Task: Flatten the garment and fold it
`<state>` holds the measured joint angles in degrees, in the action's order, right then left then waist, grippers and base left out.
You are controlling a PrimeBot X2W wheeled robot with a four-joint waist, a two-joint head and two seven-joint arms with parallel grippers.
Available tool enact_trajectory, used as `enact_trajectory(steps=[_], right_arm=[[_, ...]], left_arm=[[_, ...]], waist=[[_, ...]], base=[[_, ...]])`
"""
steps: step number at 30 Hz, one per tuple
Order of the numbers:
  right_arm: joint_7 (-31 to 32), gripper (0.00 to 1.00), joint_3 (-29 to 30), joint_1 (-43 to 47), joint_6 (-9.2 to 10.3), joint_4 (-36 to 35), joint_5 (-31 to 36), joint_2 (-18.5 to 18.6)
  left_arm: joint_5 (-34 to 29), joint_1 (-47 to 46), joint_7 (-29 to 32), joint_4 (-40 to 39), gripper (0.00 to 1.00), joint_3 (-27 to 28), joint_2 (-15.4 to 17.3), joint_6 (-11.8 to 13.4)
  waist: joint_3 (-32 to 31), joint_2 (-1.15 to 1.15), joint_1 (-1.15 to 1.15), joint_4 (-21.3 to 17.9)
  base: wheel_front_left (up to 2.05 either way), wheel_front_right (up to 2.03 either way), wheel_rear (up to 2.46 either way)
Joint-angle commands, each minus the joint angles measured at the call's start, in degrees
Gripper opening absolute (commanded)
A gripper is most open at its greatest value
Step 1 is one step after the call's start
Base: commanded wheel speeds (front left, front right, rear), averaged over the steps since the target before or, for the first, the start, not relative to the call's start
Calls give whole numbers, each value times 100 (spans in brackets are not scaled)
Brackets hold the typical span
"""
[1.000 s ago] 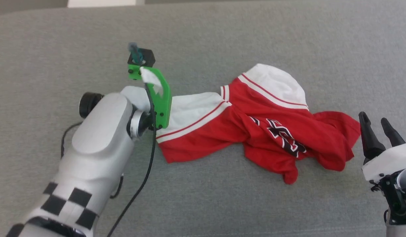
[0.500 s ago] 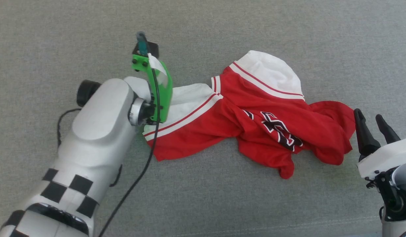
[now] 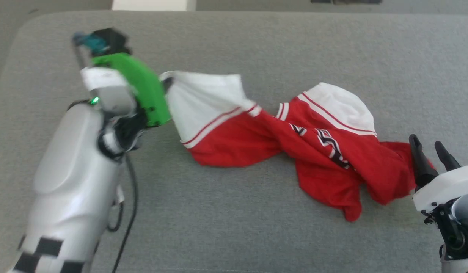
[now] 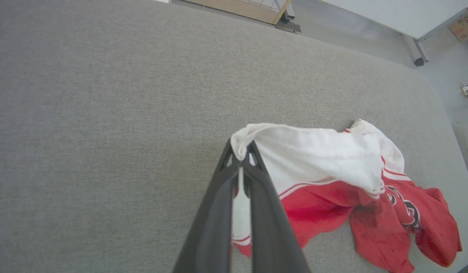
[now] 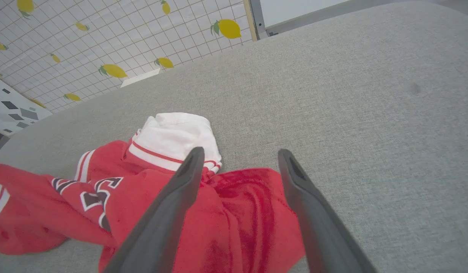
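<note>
The garment (image 3: 317, 151) is a red jersey with white sleeves, lying crumpled and twisted across the grey surface (image 3: 256, 45). My left gripper (image 4: 241, 151) is shut on the edge of a white sleeve (image 4: 313, 155) and holds it raised off the surface. In the head view that sleeve (image 3: 196, 98) stretches from the green-mounted left wrist (image 3: 143, 87) toward the red body. My right gripper (image 5: 239, 155) stands open just above the red hem (image 5: 241, 212) at the garment's right end, and it also shows at the lower right (image 3: 431, 146).
A black cable (image 3: 129, 197) hangs along my left forearm. Past the rounded far edge of the surface (image 5: 332, 41) stands a tiled wall with lemon prints (image 5: 112, 34). Grey floor and a wall socket (image 4: 466, 90) lie beyond the right side.
My left gripper has shut on the white sleeve and lifted it up and to the left, stretching the garment. The head camera has shifted. The right gripper has stayed open.
</note>
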<state>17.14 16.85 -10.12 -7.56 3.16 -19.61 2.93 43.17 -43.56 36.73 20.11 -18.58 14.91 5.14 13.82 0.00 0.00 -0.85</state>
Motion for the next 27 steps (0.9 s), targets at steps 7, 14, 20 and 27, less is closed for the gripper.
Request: enact_trajectory(steps=[7,14,20,27], right_arm=[[58,100,-32,99,8,16,26,-5],[97,100,-66,103,8,17,41,-5],[111,100,-53,122,8,6,63,-5],[110,100,-83,143,8,18,69,-5]], left_arm=[[337,1990,-149,-1043,0,791,567,879],[777,3513,-82,-906,0,978,296,1203],[908,3597,-605,-1056,100,1270,153,1073],[789,3532,-2318,-2092,100,1948,58,362]], waist=[[-367,0,0,397],[-368,0,0,324],[-399,0,0,302],[-514,0,0,255]], base=[[0,0,0],[0,0,0],[0,0,0],[0,0,0]])
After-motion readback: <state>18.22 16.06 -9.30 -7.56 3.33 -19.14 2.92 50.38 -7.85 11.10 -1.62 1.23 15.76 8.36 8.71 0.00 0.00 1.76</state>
